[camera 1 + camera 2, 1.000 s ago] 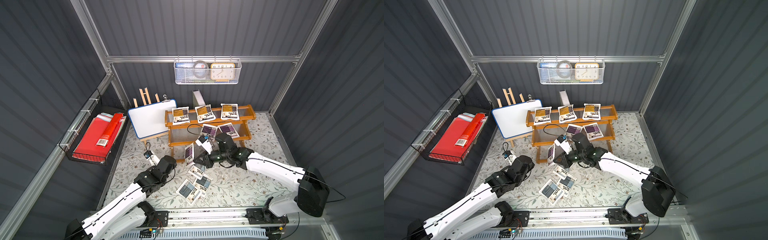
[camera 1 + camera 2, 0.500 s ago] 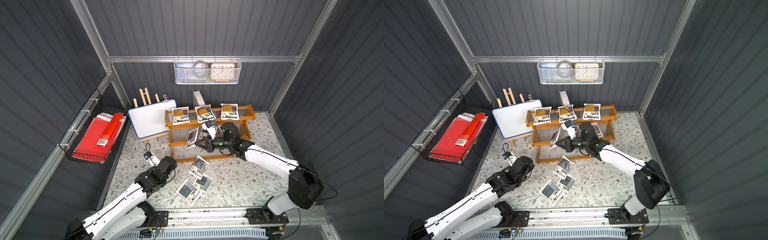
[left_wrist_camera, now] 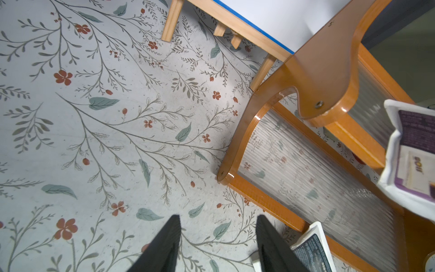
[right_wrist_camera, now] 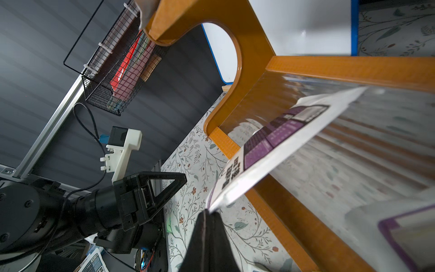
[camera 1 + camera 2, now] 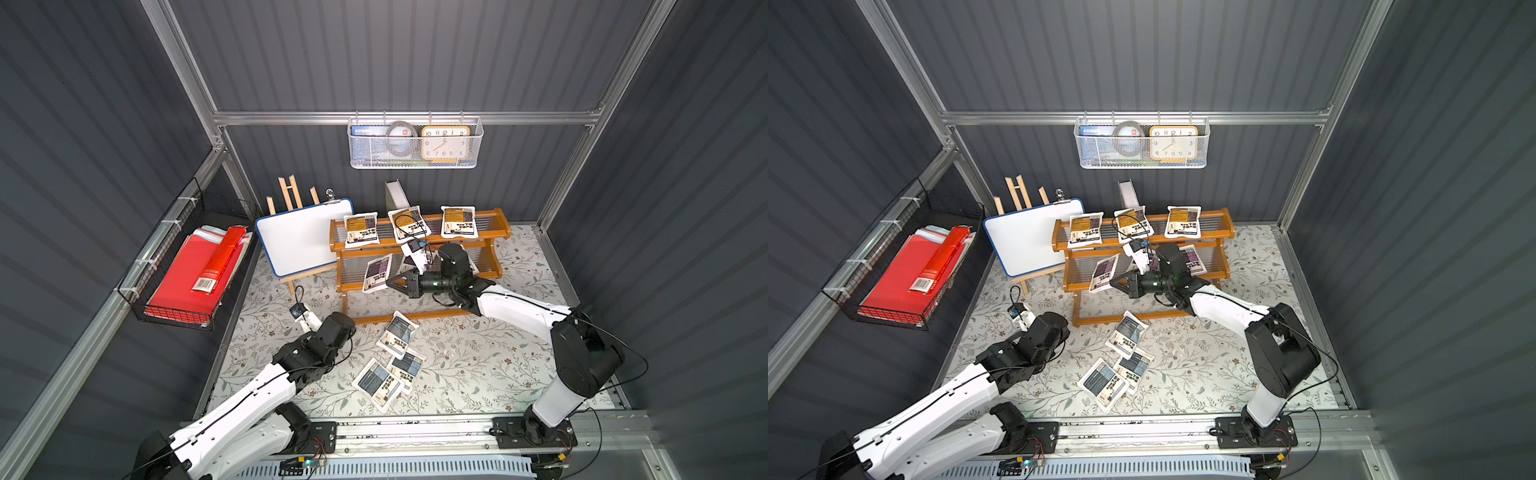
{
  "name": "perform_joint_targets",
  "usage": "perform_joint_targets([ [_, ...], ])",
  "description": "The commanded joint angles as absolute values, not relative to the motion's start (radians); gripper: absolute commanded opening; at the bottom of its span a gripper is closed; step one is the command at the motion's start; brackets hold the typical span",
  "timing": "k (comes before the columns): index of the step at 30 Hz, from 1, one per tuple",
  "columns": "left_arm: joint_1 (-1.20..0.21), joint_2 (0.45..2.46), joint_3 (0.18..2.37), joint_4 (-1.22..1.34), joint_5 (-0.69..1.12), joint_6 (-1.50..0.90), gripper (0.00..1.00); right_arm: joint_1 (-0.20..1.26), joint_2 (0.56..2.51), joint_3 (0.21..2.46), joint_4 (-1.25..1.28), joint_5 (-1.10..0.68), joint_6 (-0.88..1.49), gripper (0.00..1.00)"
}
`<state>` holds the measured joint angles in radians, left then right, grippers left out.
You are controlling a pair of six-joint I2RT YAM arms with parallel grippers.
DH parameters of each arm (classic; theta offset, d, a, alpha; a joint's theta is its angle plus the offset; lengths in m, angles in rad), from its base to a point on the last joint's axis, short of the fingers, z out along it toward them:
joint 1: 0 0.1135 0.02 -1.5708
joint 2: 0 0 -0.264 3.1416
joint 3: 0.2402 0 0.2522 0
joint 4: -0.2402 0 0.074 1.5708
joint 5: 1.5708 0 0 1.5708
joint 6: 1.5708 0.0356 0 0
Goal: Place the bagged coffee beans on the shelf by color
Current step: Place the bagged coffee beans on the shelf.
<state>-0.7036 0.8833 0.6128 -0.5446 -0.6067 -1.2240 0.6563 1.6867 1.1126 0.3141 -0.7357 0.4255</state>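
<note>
shelf (image 5: pixel 500 225): yellow pouches (image 5: pixel 360 229) fill top tier, purple step in hand | purple pouch (image 5: pixel 377 272): tilted above middle tier's free end, not laid | right gripper (image 5: pixel 388 284): clamped on its corner; you should lower, flatten, then release | left gripper (image 3: pixel 217 226): parted, empty

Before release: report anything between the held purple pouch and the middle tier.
Nothing visible. The right gripper holds the purple pouch by its corner over the middle tier, at its bare end near the whiteboard.
</note>
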Motion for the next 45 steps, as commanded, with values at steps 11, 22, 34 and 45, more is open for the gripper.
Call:
perform_joint_targets([
  [11,-0.698,0.894,0.624,-0.541,-0.605,-1.193,0.56,0.661,1.716,1.148,0.243,-0.608,0.442,0.07],
  [22,-0.699,0.926,0.634,-0.515,-0.592,-1.167,0.56,0.693,1.621,1.012,0.333,-0.426,0.531,0.47],
  [34,-0.699,0.924,0.626,-0.506,-0.592,-1.161,0.56,0.748,1.465,0.891,0.284,-0.397,0.527,0.48],
  [45,-0.699,0.927,0.627,-0.51,-0.597,-1.165,0.56,0.826,1.587,0.942,0.308,-0.369,0.499,0.0],
])
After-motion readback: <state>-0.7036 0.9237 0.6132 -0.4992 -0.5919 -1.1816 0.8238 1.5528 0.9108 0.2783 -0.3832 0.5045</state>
